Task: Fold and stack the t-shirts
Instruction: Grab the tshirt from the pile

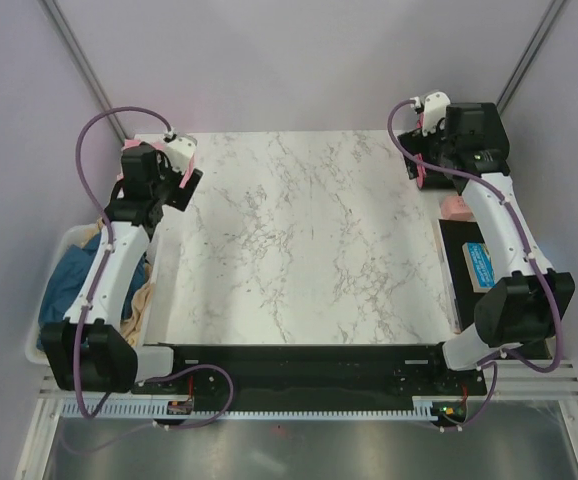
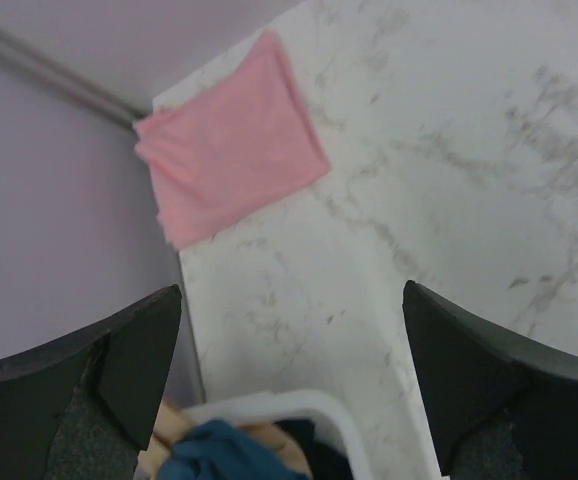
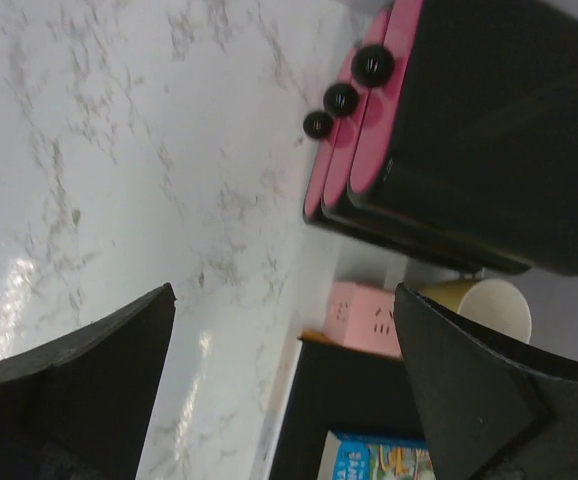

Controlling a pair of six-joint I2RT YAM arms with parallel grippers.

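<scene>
While both arms reach toward the far corners of the marble surface [image 1: 299,240], neither has hold of anything. The left claw [image 2: 291,300] stands spread as wide as it goes, its two dark fingers [image 2: 119,370] far apart with bare marble between them, above the far-left corner of the surface. The right claw [image 3: 284,295] is just as wide and just as empty, above the far-right corner.

The pale pink t-shirt [image 2: 234,150] lies folded into a flat, roughly square shape on the far-left corner of the surface, one edge at the surface's left edge. From the top camera the left arm covers it.

The dark teal-blue t-shirt [image 1: 69,280] is not on the surface. It sits crumpled in a white bin [image 2: 279,403] just beside the surface's left edge, with a beige cloth [image 1: 144,300] bunched next to it.

Just beyond the right edge of the surface lies a blue printed book [image 1: 484,262] on a black tray [image 1: 459,240]. Farther along that edge are a small pink box [image 3: 359,315], a paper cup [image 3: 494,305], and a black-and-pink stack with three black knobs [image 3: 341,98], which touches the surface's edge.
</scene>
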